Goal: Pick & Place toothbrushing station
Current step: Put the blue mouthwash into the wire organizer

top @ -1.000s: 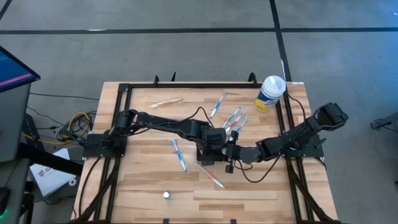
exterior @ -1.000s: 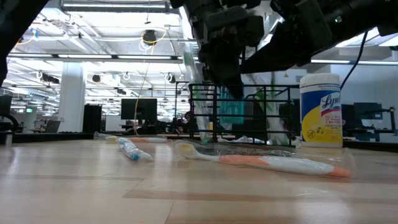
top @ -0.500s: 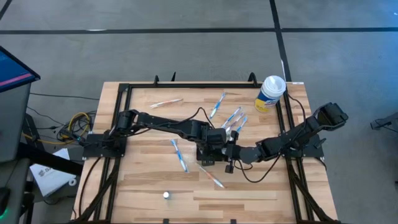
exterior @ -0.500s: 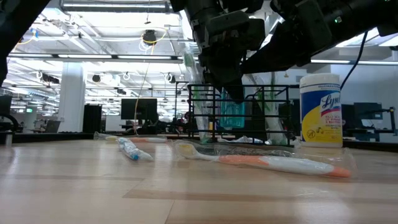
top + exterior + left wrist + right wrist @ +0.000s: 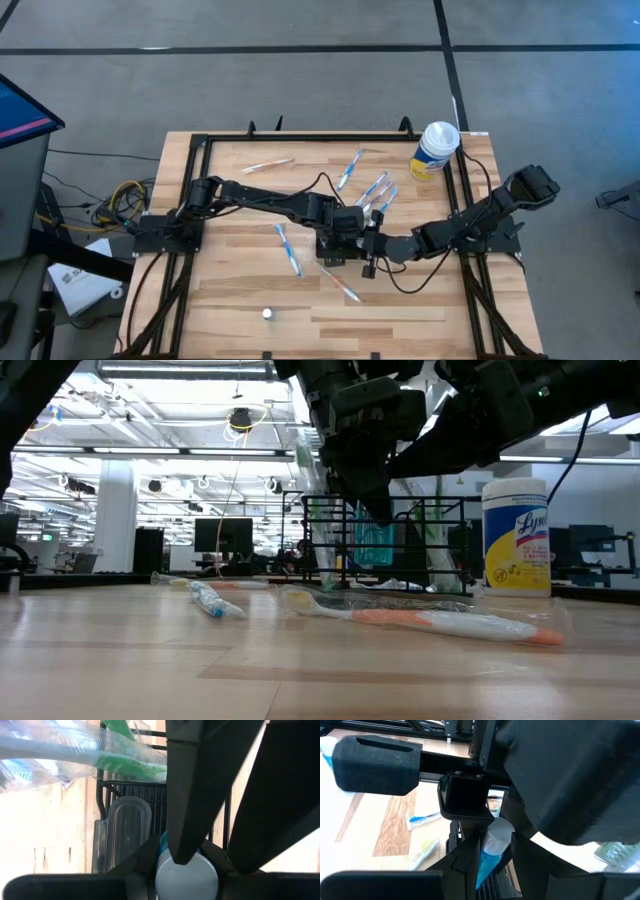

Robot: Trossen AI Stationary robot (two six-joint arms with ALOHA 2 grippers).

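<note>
The toothbrushing station point(image 5: 425, 540) is a black wire rack at the table's middle, seen under both grippers in the high view point(image 5: 332, 252). A blue tube with a white cap point(image 5: 492, 845) stands cap up inside it. My left gripper point(image 5: 186, 865) comes down on the tube from above and is shut on it. My right gripper point(image 5: 492, 852) reaches in from the table's right, also shut on the tube. A wrapped green toothbrush point(image 5: 125, 762) and a clear plastic case point(image 5: 125, 835) are at the rack. My left gripper has the tube's body, just below the white cap point(image 5: 187, 877), between its two fingers, which come steeply from above. The tube point(image 5: 375, 545) stands upright among the rack's wires; its lower end is hidden. My right gripper has its two fingers higher, at the white cap. They come nearly level from the table's right and lie across the tube.
Wrapped toothbrushes lie loose on the wooden table: a blue one point(image 5: 288, 250) left of the rack, an orange one point(image 5: 440, 622) near it, others toward the far edge point(image 5: 375, 190). A white-and-yellow canister point(image 5: 435, 150) stands at the far right. A small white object point(image 5: 267, 313) lies near the front edge.
</note>
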